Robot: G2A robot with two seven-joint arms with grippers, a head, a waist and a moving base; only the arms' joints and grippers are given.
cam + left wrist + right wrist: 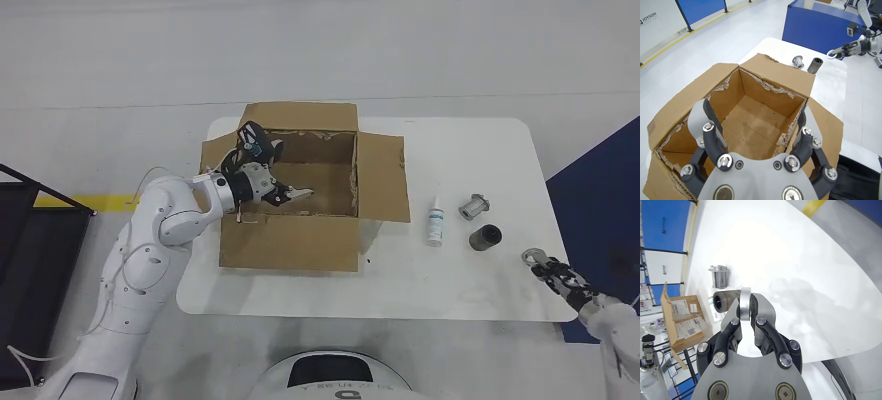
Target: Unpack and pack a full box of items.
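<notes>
1. The right gripper (745,306) pinches a silver metal ring (745,298) edge-on by its rim, above the near right corner of the table (480,290). The hold is narrow, so the ring could twist free and roll off the table if it is released too high or too close to the edge.
2. A dark cylinder (485,239), a flanged metal part (473,207) and a white bottle (435,222) lie close together just right of the box. If the ring is set down carelessly among them, it could knock the round pieces and send them rolling.
3. The left gripper (753,111) hangs spread wide and holding nothing over the cardboard box (725,98). Its fingers sit near the torn rim, so a sideways move could snag the ragged card or drag the light box.
4. The box stands left of centre on the table with four flaps folded out, frayed inner edges and a bare floor marked by a faint stain. It looks emptied, which suggests the unpacking is nearly done and the packing has not yet begun.
5. The flap on the items' side spreads toward them and could obstruct a return trip.
</notes>
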